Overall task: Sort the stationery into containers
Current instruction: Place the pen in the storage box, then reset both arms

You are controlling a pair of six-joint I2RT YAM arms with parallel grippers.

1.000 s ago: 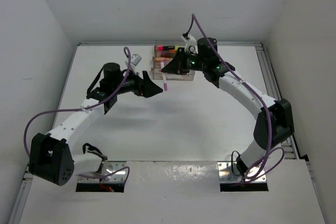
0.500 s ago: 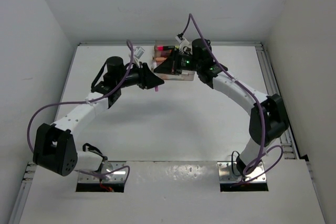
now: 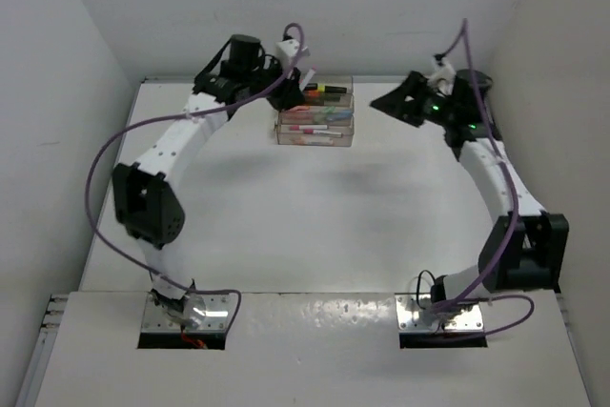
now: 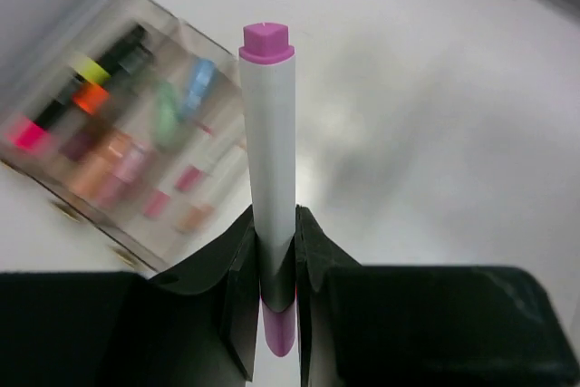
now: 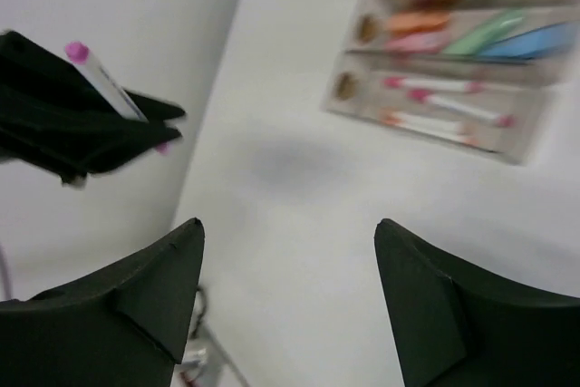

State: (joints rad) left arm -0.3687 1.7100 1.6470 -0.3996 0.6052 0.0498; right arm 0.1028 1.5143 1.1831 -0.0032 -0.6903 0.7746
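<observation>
White tabletop (image 3: pixel 286 226) fills most of the overhead view, boxed in by pale walls (image 3: pixel 86 35) on three sides. The left arm (image 3: pixel 172 145) arcs up from its base to the far edge, a purple cable (image 3: pixel 100 164) looping beside it. The right arm (image 3: pixel 496 178) reaches up along the right side toward the far right corner. Between their ends, near the back wall, sit the containers (image 3: pixel 315 131), a stepped block of narrow clear trays. The rear tray holds highlighters (image 3: pixel 324 91) with pink, orange and yellow caps. The middle tray holds peach, pink, green and blue pieces (image 5: pixel 471 33), and the front trays hold thin pens (image 5: pixel 444 88) with pink ends. The left gripper (image 4: pixel 274 233) hangs just beside the block's far left corner and overlaps that corner in the overhead view. Its jaws are clamped on a white pen (image 4: pixel 270 151) with pink-purple ends. The pen sticks straight out past the fingertips, and the blurred trays lie below and to its left. The right gripper (image 5: pixel 288 228) is well apart to the right of the block, its fingers spread wide with nothing between them. Its camera looks across bare table at the trays and at the left gripper carrying the pen.
</observation>
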